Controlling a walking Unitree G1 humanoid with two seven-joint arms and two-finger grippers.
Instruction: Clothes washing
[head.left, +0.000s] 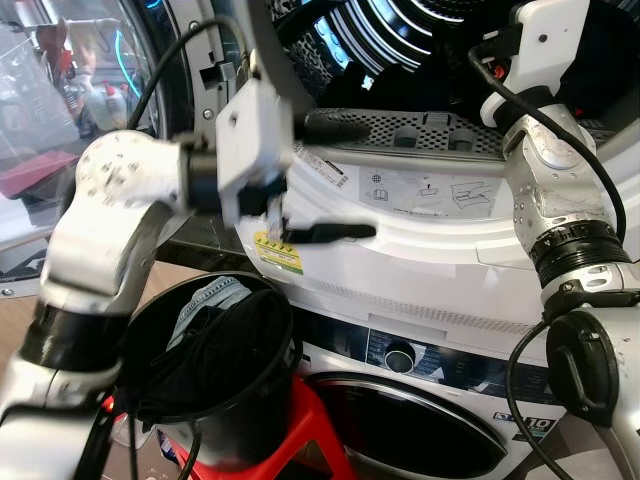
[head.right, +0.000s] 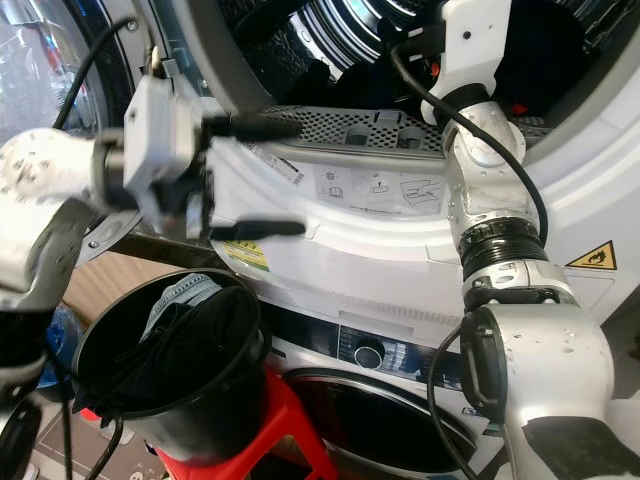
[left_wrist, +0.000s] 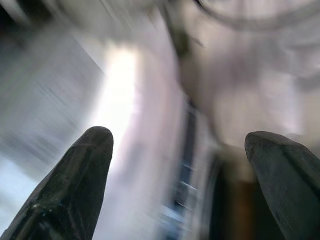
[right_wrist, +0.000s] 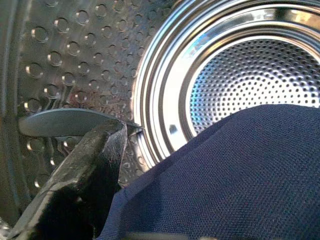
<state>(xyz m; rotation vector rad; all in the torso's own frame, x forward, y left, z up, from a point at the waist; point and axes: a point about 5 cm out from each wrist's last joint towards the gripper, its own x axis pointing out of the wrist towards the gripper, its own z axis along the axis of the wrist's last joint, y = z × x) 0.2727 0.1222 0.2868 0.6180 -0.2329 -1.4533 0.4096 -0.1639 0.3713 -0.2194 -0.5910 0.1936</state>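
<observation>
Your black bucket (head.left: 215, 375) sits low on your left on a red stool (head.left: 310, 430), dark clothes (head.left: 215, 335) heaped to its rim. Above it your left gripper (head.left: 335, 180) hangs empty, fingers wide apart, beside a yellow warning sticker (head.left: 278, 252), its text too small to read. Rightward, a printed instruction label (head.left: 430, 190) lines the door's lower lip. Your right gripper (right_wrist: 165, 200) is inside the steel drum (right_wrist: 90, 65) against navy cloth (right_wrist: 235, 180); you can't tell its jaws.

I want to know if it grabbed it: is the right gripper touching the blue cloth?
Touching. The right wrist view shows the blue cloth pressed against the finger.
</observation>
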